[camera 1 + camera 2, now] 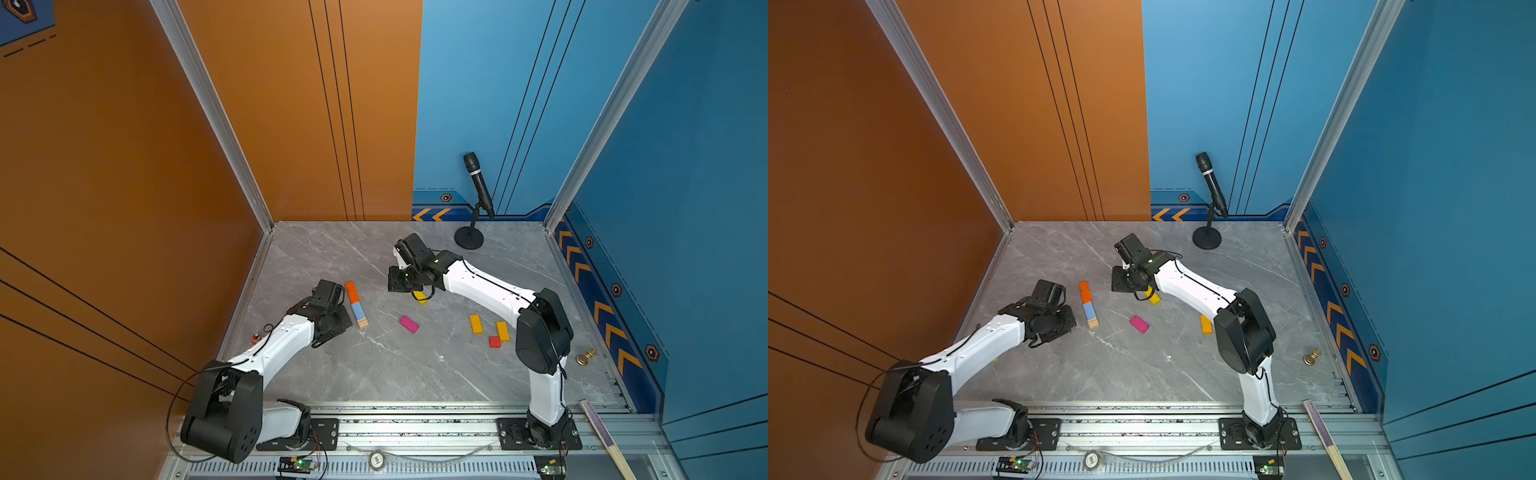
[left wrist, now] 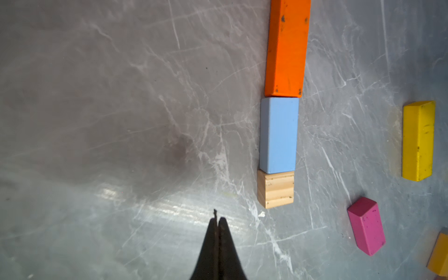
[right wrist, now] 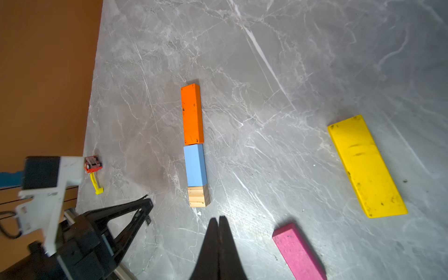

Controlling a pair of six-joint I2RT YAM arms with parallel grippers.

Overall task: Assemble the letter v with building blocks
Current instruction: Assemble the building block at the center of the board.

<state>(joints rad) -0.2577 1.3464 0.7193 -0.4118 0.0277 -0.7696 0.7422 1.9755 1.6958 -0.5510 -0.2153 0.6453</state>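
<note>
- Three blocks touch end to end in one straight line: orange brick (image 1: 352,291), light blue brick (image 1: 357,310), plain wood cube (image 1: 363,323).
- Loose on the table (image 1: 374,374): pink brick (image 1: 409,324), yellow brick (image 3: 366,167), well apart.
- Two amber bricks (image 1: 476,323), red cube (image 1: 494,341) just beside one.
- Jaws of left gripper (image 2: 218,224) pressed together, empty, near plain wood cube.
- Jaws of right gripper (image 3: 219,224) pressed together, empty.

Right fingers (image 3: 209,242) pressed together — orange block (image 3: 192,114), blue block (image 3: 194,165), wood cube (image 3: 198,196) touching end-to-end.
</note>
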